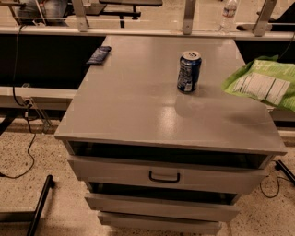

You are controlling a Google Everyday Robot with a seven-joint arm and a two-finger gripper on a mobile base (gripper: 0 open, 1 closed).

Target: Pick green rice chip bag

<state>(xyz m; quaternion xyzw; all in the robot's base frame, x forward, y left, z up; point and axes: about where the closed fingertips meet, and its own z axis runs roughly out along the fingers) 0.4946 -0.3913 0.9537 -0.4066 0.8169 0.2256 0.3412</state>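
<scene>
The green rice chip bag [265, 83] is bright lime green with a white nutrition-label panel facing up. It is at the right side of the grey cabinet top [138, 101], overhanging the right edge, and runs out of the frame. It seems raised a little, with a soft shadow under it on the tabletop. The gripper is not visible; it lies beyond the right edge of the view, so any hold on the bag is hidden.
A dark blue soda can [189, 71] stands upright left of the bag. A dark flat object [98, 54] lies at the back left corner. The cabinet has drawers with a black handle [164, 177]. A water bottle [229, 14] stands behind. Cables [25, 138] run on the floor at left.
</scene>
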